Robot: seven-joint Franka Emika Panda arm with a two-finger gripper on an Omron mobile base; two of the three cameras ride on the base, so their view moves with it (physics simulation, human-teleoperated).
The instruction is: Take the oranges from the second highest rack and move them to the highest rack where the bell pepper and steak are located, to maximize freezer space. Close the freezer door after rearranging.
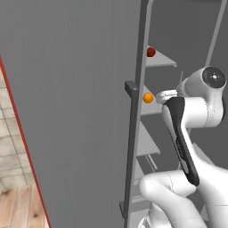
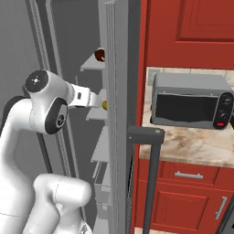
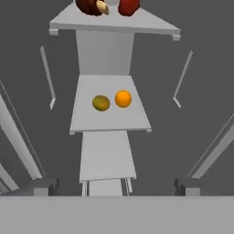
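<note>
oranges (image 3: 123,98): glossy | freezer door (image 1: 75,111): matte grey | second highest rack (image 3: 109,119): smooth, matte

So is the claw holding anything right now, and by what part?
Nothing. The claw is open, short of the two oranges on their shelf.

No readable text, label, brand or number anywhere. Nothing legible beside the toaster oven (image 2: 189,101) knobs either.

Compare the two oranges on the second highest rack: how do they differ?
In the hand view, the left orange is dull, greenish-yellow and mottled; the right orange is bright, evenly orange. The left one looks slightly flattened and sits nearer the rack's front edge; the right one looks rounder and sits a touch further back. Both are similar in size and rest side by side on the second highest rack.
</note>
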